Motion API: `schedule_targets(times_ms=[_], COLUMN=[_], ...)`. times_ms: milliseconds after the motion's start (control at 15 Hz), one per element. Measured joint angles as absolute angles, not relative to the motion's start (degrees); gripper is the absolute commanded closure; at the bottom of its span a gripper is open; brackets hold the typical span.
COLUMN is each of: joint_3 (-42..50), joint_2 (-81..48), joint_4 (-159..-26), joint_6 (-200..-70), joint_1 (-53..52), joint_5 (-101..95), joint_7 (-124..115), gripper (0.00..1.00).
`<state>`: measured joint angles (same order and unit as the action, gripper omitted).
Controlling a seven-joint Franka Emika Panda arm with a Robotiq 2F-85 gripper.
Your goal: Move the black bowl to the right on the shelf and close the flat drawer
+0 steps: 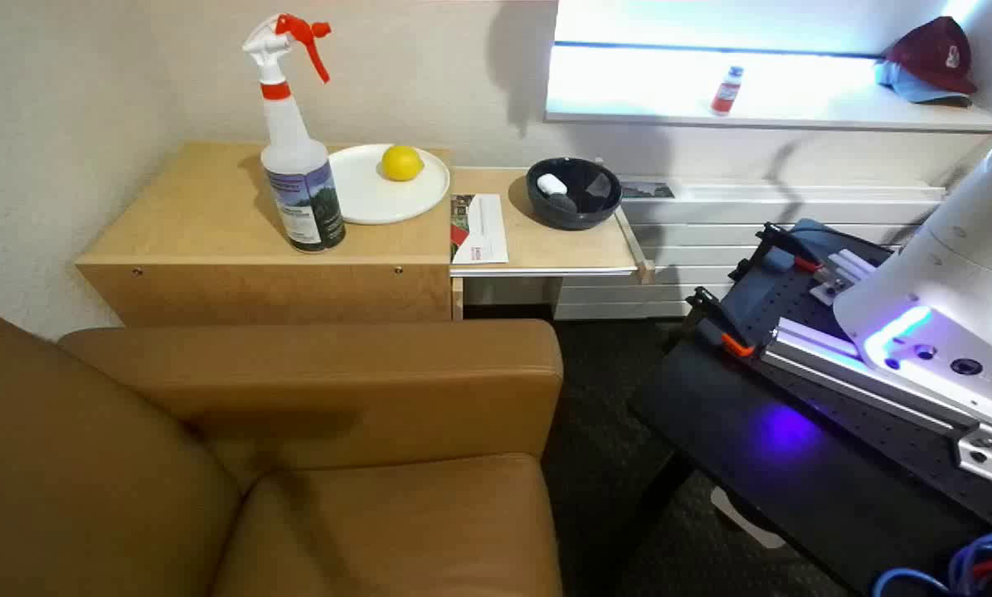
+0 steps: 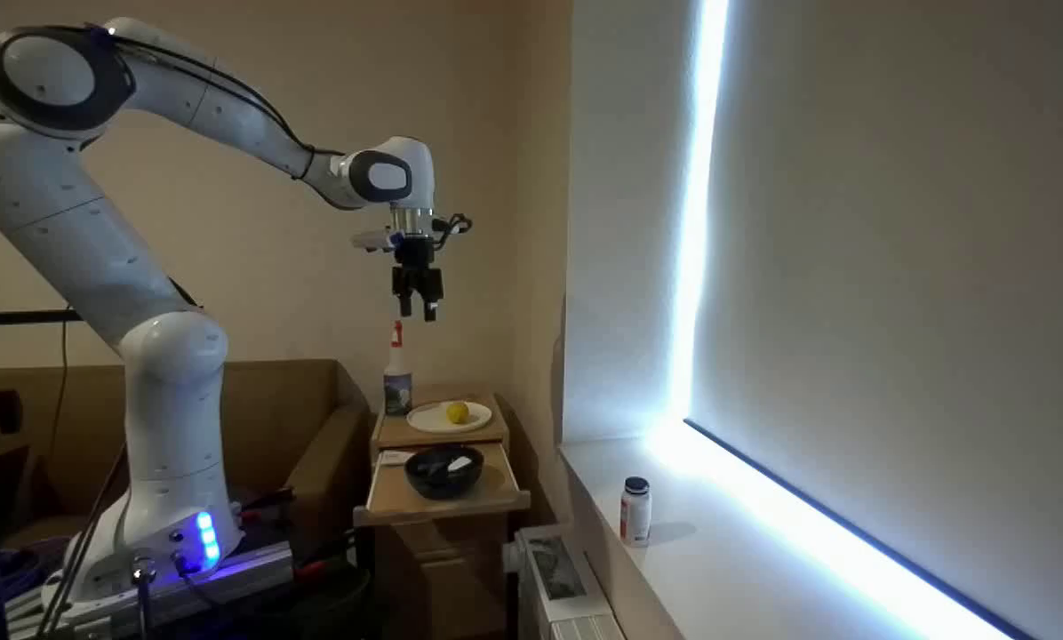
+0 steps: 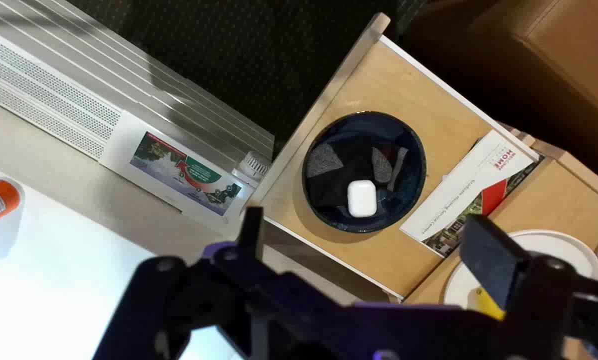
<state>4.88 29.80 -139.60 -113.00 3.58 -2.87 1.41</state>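
The black bowl [image 1: 575, 217] sits upright on the pulled-out flat drawer [image 1: 546, 255]; both show in both exterior views, the bowl [image 2: 443, 485] and the drawer [image 2: 496, 502]. In the wrist view the bowl [image 3: 369, 125] holds a small white case and dark grey pieces, on the drawer's bare wood [image 3: 419, 90]. The white shelf [image 1: 629, 91] runs along the window, also in an exterior view [image 2: 718, 578] and the wrist view [image 3: 54, 280]. My gripper [image 2: 418, 316] hangs well above the drawer and cabinet, fingers down. In the wrist view the gripper [image 3: 366, 227] is open and empty.
A leaflet [image 1: 481, 228] lies beside the bowl. A spray bottle [image 1: 301, 182] and a white plate [image 1: 363, 203] with a yellow fruit [image 1: 401, 162] stand on the cabinet top. A pill bottle [image 1: 726, 91] and caps [image 1: 931, 62] are on the shelf. A sofa [image 1: 322, 365] stands close by.
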Motion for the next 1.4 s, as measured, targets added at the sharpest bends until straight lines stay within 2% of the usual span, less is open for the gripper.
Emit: schedule_targets(times_ms=[667, 1400], joint_3=[4.88, 2.54], joint_2=[29.02, 10.49], joint_4=[-140.13, -148.78], joint_6=[-113.40, -126.12], joint_1=[3.56, 1.48], joint_5=[-1.66, 13.12], joint_7=[0.18, -10.58], gripper=[0.00, 0.00])
